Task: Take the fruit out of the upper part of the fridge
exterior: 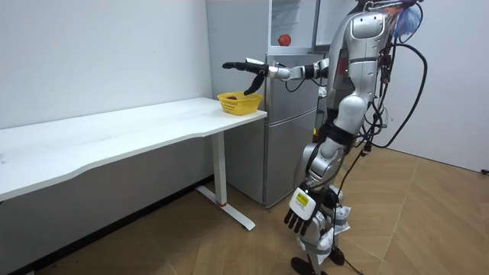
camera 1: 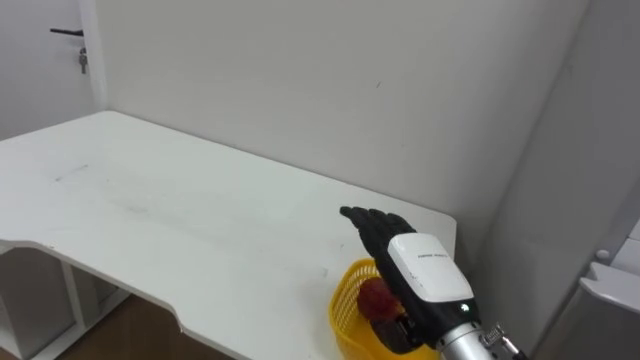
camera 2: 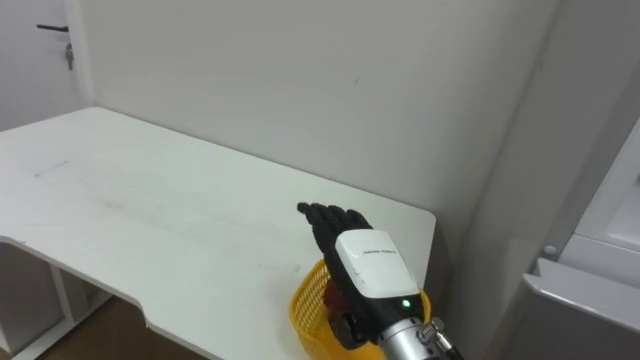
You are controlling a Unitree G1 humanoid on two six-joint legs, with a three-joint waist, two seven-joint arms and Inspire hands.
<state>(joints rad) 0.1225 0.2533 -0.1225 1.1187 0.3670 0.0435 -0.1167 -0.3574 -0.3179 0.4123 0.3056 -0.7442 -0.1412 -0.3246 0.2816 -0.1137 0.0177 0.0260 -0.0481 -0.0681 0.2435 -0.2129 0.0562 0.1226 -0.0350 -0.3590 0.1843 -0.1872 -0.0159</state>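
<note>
Yellow basket [camera 1: 345, 295] at table [camera 1: 150, 200] end beside fridge [exterior: 290, 137] holds red round item [camera 1: 377, 297]. Right hand [camera 1: 425, 265] directly above it, fingers straight, gripping nothing, pointing away from fridge. Left hand [exterior: 299, 214] hangs relaxed by leg, well apart.

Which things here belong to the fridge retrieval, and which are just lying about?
Job: fridge; red item on the fridge shelf; yellow basket; red item in the basket; right hand, open above the basket.
Lying about: white table under the basket; door handle; left hand, hanging idle.
</note>
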